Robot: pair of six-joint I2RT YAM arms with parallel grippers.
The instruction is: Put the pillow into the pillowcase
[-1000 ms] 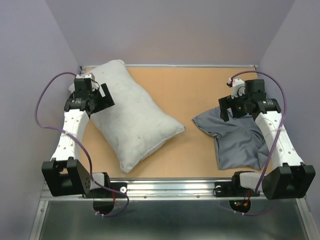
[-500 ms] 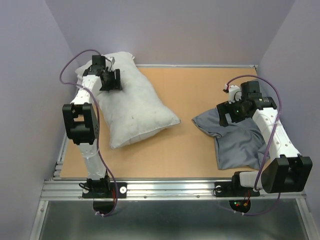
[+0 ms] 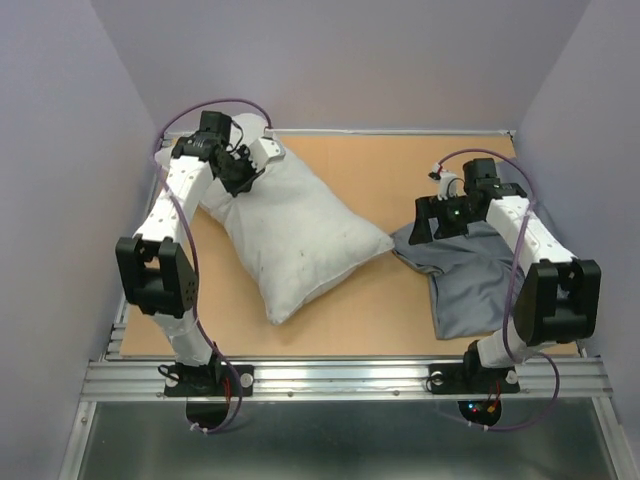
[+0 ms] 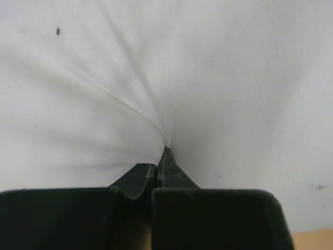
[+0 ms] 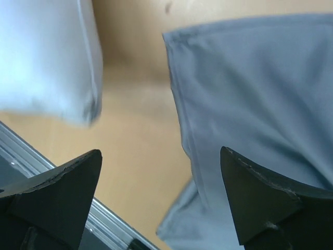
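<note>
Near the front-right edge of the tan worktop (image 3: 400,170), the thin blue-grey fabric pillowcase (image 3: 480,290) lies rumpled, with the right gripper (image 3: 432,222) hovering wide open and empty over its left hem. Farther back left, the left gripper (image 3: 245,170) has just clamped tight on the plump off-white rectangular pillow (image 3: 300,235). That has swung 1 corner almost to the pillowcase, likely ready for feeding in, and bare worktop lies open beyond both.

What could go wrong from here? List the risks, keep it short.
1. The left gripper is shut on only a thin fold of the pillow; the fold may slip out when pulled.
2. The right gripper hangs open over the pillowcase edge; it might pinch both layers together and close off the opening.
</note>
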